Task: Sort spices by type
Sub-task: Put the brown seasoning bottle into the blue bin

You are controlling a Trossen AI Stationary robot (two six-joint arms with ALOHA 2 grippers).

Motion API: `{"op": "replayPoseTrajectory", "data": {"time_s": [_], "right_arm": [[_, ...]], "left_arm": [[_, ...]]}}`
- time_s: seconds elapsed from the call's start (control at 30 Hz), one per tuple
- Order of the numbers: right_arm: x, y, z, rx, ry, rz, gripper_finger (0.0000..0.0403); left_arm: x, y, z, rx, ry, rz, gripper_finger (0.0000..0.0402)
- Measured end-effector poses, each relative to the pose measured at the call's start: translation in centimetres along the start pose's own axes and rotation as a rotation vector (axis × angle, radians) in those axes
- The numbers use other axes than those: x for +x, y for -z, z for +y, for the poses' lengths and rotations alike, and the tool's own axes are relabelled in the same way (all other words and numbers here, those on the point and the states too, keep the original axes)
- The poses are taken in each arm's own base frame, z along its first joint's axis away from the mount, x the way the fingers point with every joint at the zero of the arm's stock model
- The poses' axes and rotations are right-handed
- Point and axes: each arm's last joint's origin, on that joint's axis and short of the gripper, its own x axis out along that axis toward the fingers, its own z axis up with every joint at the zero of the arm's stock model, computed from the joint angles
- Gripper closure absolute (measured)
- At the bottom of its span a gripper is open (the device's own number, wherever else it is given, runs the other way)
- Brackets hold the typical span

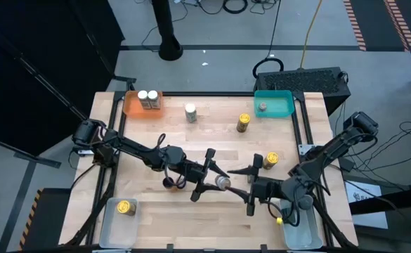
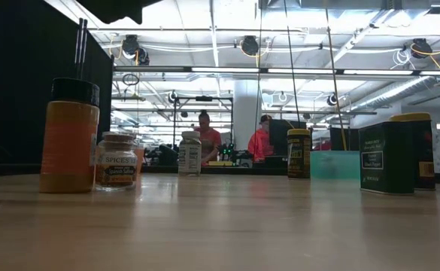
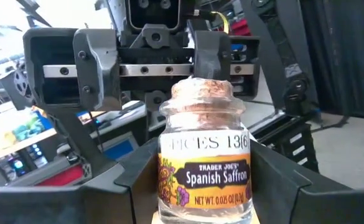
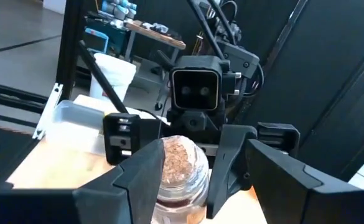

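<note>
With the left end effector (image 1: 206, 173) clamped on and the right end effector (image 1: 252, 184) still part open around one cork-topped Spanish saffron jar (image 3: 205, 163) above mid-worktop (image 1: 191, 211), a mistimed release or opposing pull could drop or crack it.

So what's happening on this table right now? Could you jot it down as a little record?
item in play: saffron jar, mid-table
left hand: shut on the saffron jar
right hand: facing it at the jar's cork end
orange tray: two white-topped jars
teal tray: one grey-lidded jar
loose on table: pale jar, yellow jars
</note>
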Motion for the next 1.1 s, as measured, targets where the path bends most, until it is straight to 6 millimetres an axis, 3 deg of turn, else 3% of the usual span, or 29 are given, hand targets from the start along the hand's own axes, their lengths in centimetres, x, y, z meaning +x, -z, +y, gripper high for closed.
{"op": "replayPoseTrajectory", "data": {"time_s": [0.43, 0.57, 0.8, 1.1], "right_arm": [[-0.6, -1.2, -0.4, -0.028, 0.016, -0.068, 0.0188], [-0.9, -1.0, 0.1, -0.018, -0.022, -0.056, 0.0188], [-0.9, -0.8, -0.2, -0.021, 0.058, -0.024, 0.0188], [0.6, 0.2, -1.1, -0.025, 0.077, 0.024, 0.0188]], "left_arm": [[0.0, -0.4, 0.4, 0.002, -0.062, -0.018, 0.0201], [0.0, -0.2, 0.8, 0.001, -0.144, 0.014, 0.0201], [0.0, -0.1, 0.9, 0.001, -0.124, 0.013, 0.0201], [0.0, -0.3, 0.9, 0.012, -0.118, -0.002, 0.0201]]}}
